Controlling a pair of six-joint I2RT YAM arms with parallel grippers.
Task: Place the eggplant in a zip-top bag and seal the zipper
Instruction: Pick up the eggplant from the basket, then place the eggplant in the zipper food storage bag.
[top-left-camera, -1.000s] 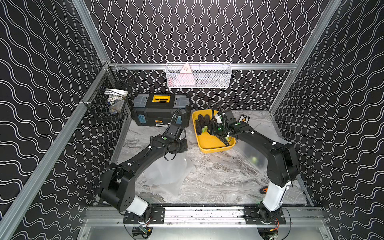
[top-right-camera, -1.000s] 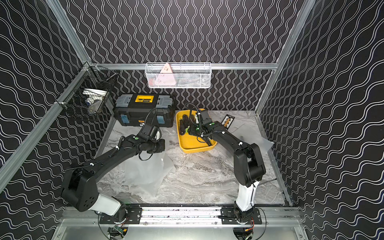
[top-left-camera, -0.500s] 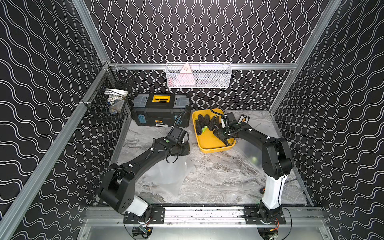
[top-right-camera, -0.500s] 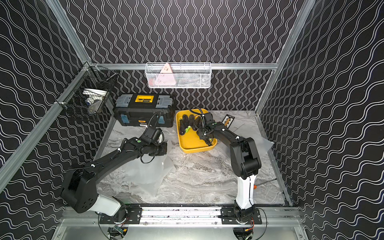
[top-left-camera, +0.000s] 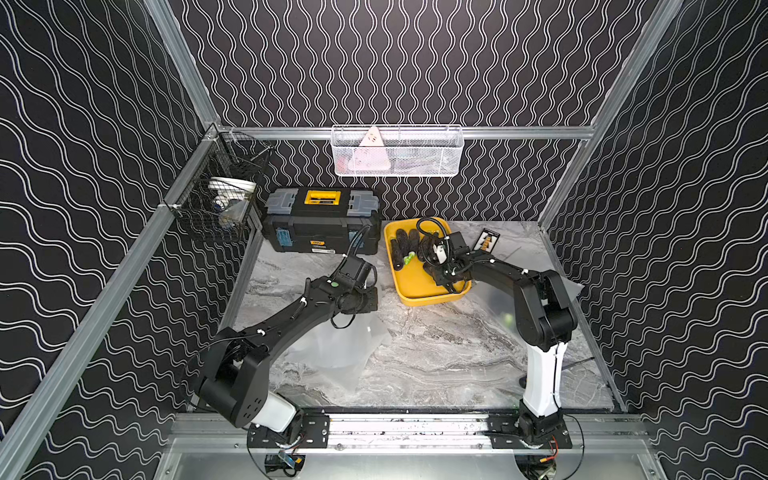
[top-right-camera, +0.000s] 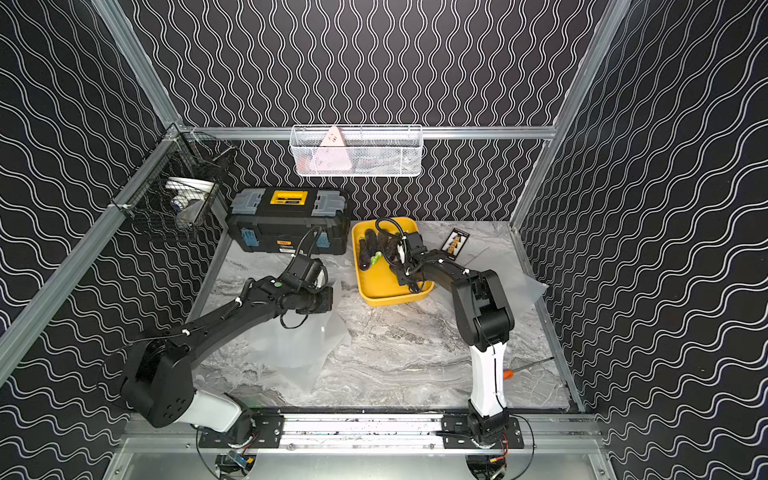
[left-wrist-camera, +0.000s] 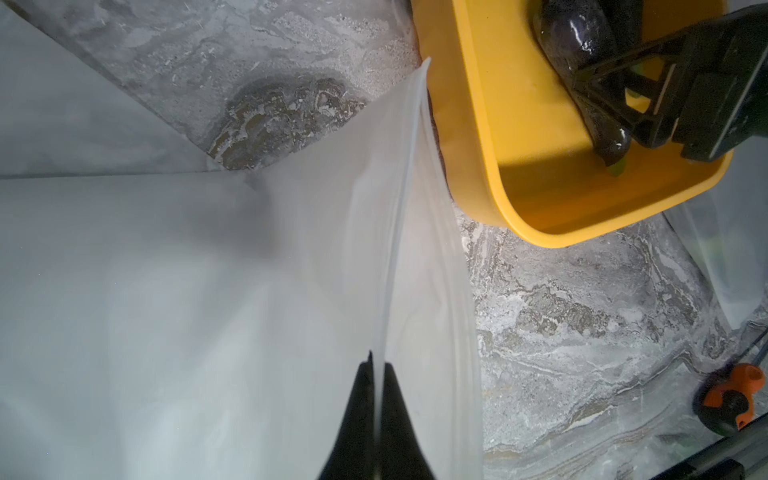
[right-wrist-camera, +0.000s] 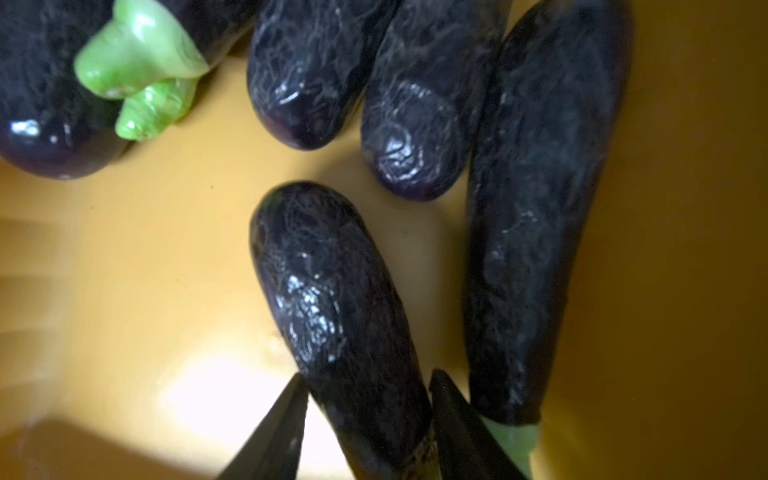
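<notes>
Plastic sits between the tips of my left pincer (left-wrist-camera: 377, 361), which are pressed together on one lip of the clear, frosted zip-top bag (left-wrist-camera: 208, 291). As I judge it, I hold that lip up off the grey marbled bench (left-wrist-camera: 561, 332) so the mouth gapes toward the yellow plastic tray (left-wrist-camera: 519, 145) just beside it, ready for what my other arm brings. The rest of the bag lies slack on the bench under my left wrist. The long, dark purple eggplant with wrinkled skin (right-wrist-camera: 324, 291) that I mean to bag is inside the tray, not yet in the bag, and lies a little apart from the other eggplants (right-wrist-camera: 540, 208) bunched at the tray's far end. My right pincer (right-wrist-camera: 368, 374) straddles it toward its near end, one finger on each side and close against the skin. I cannot tell whether they already squeeze it or only bracket it. Taking it there should leave the rounded end free to lead into the bag. My left arm stretches low and long from its base across the bench, with the wrist tipped down and the pincer aimed at the bag's lip beside the tray. My right arm rises from its base, folds at a high elbow, and reaches back and inward, the wrist tipped down into the tray.
</notes>
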